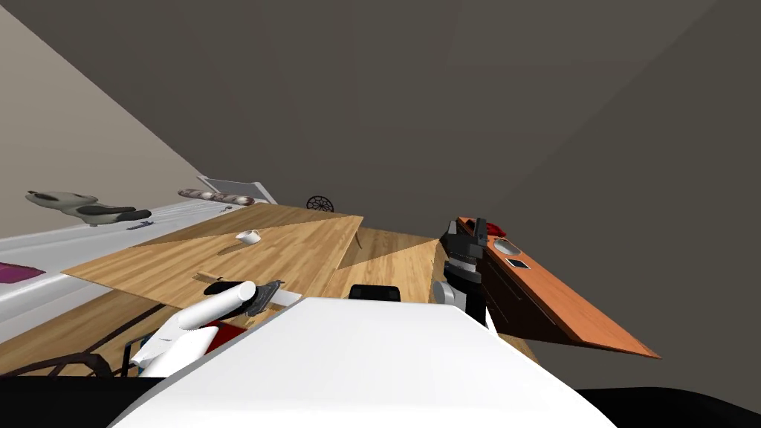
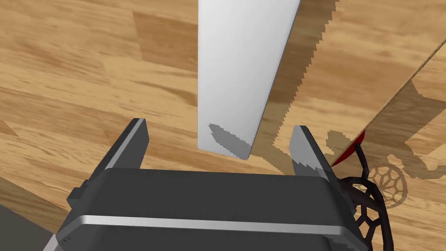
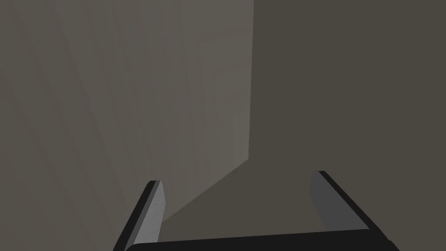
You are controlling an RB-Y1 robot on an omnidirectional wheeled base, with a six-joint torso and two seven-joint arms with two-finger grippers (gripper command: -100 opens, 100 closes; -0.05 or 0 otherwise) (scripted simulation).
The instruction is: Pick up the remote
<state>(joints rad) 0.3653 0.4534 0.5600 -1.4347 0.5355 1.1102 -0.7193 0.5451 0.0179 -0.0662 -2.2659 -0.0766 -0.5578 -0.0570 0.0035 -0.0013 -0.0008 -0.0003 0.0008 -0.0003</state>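
The remote [image 2: 237, 74] is a long, flat, plain white slab lying on the wooden table [image 2: 78, 87]. My left gripper [image 2: 217, 139] is open just above the table, and the remote's near end reaches into the gap between its two fingers [image 2: 133, 141] without touching either. In the head view the left gripper [image 1: 270, 291] sits low over the table's near edge, with a white strip of the remote [image 1: 290, 299] beside it. My right gripper [image 1: 466, 232] is raised at the right, beside an orange-brown cabinet, open and holding nothing.
A white cup [image 1: 249, 236] stands mid-table. A dark wire-frame object [image 2: 370, 205] and a red thing [image 2: 348, 150] lie below the table edge beside my left gripper. The orange-brown cabinet [image 1: 565, 305] runs along the right. A white bench [image 1: 44, 253] with a toy animal is at the left.
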